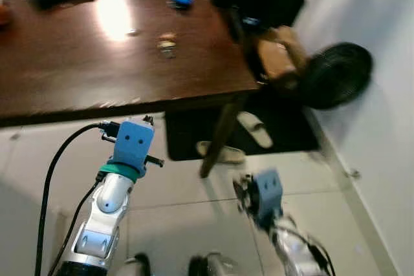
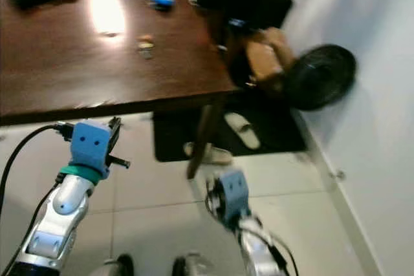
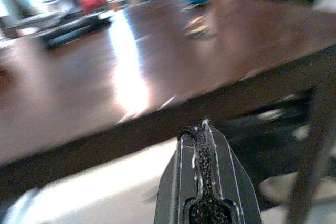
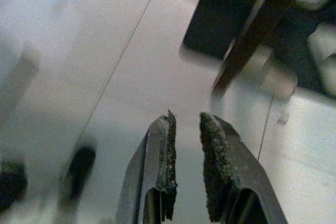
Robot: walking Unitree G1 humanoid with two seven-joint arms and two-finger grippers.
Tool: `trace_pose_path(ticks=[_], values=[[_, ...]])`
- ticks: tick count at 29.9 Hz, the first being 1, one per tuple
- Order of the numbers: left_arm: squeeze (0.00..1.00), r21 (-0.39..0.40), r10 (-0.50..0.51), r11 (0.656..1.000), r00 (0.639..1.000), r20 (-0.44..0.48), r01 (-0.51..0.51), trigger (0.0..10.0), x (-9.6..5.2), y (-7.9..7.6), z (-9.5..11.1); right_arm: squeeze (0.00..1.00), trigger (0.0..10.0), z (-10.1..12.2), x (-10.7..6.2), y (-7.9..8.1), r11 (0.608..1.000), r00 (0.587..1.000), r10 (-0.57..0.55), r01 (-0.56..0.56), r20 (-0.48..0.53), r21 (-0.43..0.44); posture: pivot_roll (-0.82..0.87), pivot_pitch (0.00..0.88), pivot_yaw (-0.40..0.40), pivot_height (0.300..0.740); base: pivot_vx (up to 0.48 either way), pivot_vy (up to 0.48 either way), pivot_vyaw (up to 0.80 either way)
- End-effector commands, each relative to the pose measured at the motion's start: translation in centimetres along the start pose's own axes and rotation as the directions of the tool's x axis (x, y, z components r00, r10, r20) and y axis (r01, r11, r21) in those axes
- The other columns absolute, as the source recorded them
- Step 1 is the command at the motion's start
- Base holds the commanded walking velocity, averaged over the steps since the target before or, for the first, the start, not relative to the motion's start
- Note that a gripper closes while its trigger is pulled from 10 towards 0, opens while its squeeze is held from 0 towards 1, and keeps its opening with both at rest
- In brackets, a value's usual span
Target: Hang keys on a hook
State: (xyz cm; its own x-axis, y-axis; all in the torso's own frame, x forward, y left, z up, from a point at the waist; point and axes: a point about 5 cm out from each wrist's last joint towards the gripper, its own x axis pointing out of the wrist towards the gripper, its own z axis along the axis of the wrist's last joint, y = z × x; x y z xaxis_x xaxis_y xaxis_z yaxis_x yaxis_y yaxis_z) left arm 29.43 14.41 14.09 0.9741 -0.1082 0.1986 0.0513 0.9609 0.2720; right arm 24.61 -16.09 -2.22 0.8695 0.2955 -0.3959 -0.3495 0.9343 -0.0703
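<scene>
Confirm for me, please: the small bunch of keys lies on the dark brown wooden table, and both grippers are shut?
Not quite. The small bunch of keys does lie on the dark brown wooden table, and the left gripper is shut, but the right wrist view shows the right gripper slightly open.

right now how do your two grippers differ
The left gripper is raised near the table edge with its jaws pressed shut; the right gripper hangs lower over the floor with its jaws slightly apart. The left points at the tabletop, the right at a table leg. Both hold nothing.
</scene>
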Motion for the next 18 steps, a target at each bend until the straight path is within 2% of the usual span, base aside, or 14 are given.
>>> trace_pose_path(ticks=[1, 2, 4, 6, 11, 18], values=[[0.00, -0.005, -0.034, 0.999, 0.999, -0.011, 0.034, 10.0, 0.0, -1.1, -0.3, 0.00, 10.0, -4.6, -2.6, -0.3, 0.999, 0.979, -0.039, 0.037, -0.200, -0.012, -0.10, 0.109, -0.068, 0.740, -0.420, 0.000, 0.00], [0.00, -0.005, -0.034, 0.999, 0.999, -0.011, 0.034, 10.0, 0.0, -1.1, -0.3, 0.00, 10.0, -4.6, -2.6, -0.3, 0.999, 0.979, -0.039, 0.037, -0.200, -0.012, -0.10, 0.109, -0.068, 0.740, -0.420, 0.000, 0.00], [0.00, -0.005, -0.037, 0.999, 0.999, -0.008, 0.037, 10.0, 0.1, -1.2, -0.3, 0.00, 10.0, -6.4, -3.9, -0.2, 0.999, 0.958, -0.053, 0.054, -0.281, -0.006, -0.10, 0.108, -0.063, 0.740, -0.420, 0.000, 0.00], [0.00, -0.004, -0.041, 0.999, 0.999, -0.006, 0.041, 10.0, 0.2, -1.2, -0.3, 0.00, 10.0, -6.6, -4.1, -0.1, 0.998, 0.956, -0.059, 0.059, -0.289, -0.007, -0.10, 0.107, -0.059, 0.740, -0.401, 0.000, 0.40], [0.00, -0.003, -0.055, 0.998, 0.998, -0.001, 0.055, 10.0, 0.3, -1.4, -0.3, 0.00, 10.0, -6.6, -3.9, 0.0, 0.998, 0.956, -0.066, 0.058, -0.285, -0.039, -0.11, 0.105, -0.057, 0.740, 0.000, 0.000, 0.80], [0.00, 0.003, -0.084, 0.996, 0.996, -0.027, 0.084, 10.0, 0.1, -1.9, -0.9, 0.00, 10.0, -6.3, -3.5, 0.5, 0.999, 0.962, -0.038, 0.040, -0.269, 0.001, -0.10, 0.102, -0.059, 0.740, 0.000, 0.000, 0.00]])
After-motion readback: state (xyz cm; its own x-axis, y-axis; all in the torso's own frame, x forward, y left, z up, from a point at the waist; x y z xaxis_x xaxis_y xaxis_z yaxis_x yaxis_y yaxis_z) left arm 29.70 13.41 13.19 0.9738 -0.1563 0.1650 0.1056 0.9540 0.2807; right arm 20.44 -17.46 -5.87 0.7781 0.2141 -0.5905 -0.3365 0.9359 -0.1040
